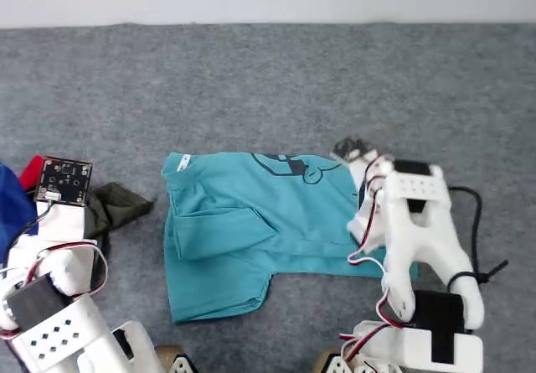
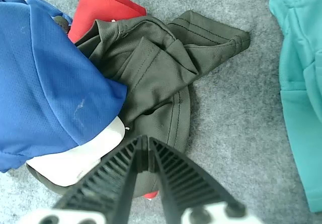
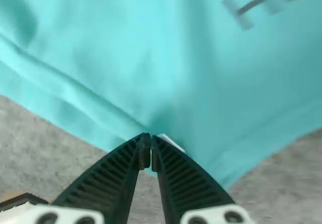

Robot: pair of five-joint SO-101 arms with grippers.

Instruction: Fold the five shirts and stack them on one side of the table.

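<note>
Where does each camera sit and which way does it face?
High view: fixed above, looking down on the table and teal shirt; left arm and right arm show at the bottom.
Left wrist view: on the left arm, facing down past its shut jaws at the olive shirt, blue shirt and red shirt.
Right wrist view: on the right arm, facing down, jaws shut on the teal shirt's edge.
Shared: teal shirt, in all three.
</note>
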